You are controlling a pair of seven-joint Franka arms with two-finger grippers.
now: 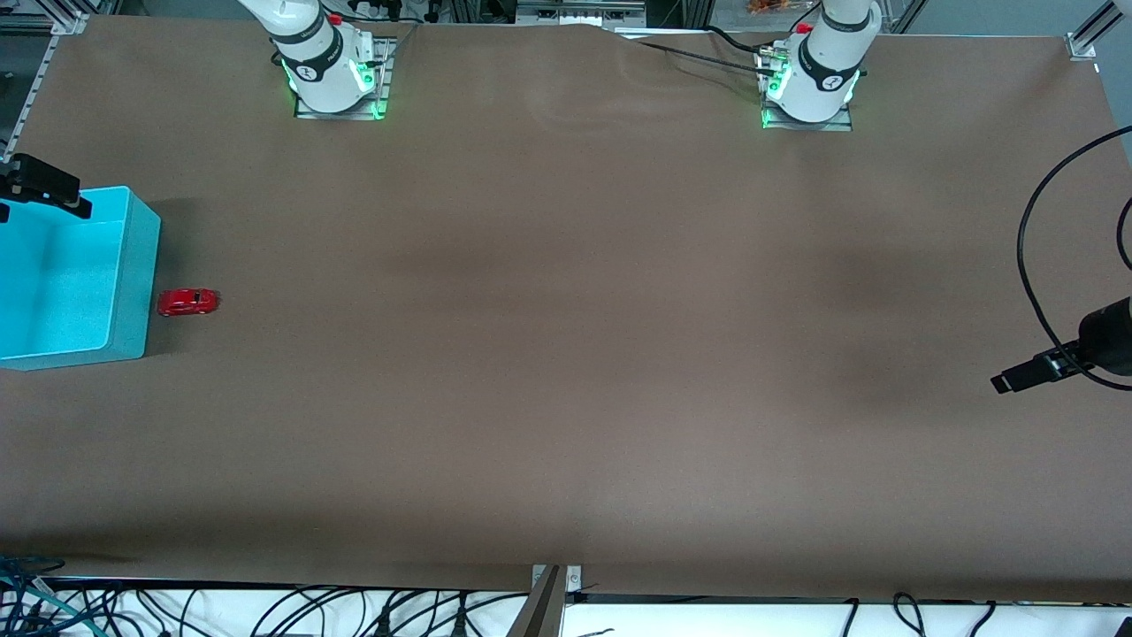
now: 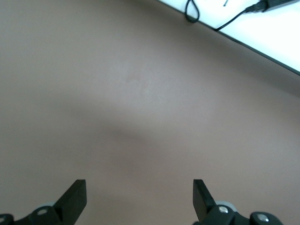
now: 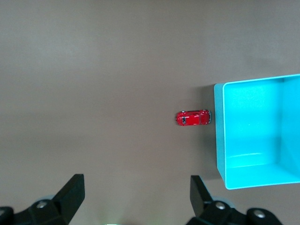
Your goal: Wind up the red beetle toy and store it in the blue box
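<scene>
Brown table [image 1: 566, 354] — red beetle toy [image 1: 187, 303] beside blue box [image 1: 133, 265]

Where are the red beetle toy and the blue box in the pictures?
red beetle toy [image 1: 187, 303], front view, on the roof of the car.
blue box [image 1: 135, 274], front view, on its outer side wall, next to the toy.

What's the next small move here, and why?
Probably bring the right gripper, open and high up, down over the red beetle toy. The toy sits on the table beside the blue box, ungripped. The left gripper waits open over bare table.
</scene>
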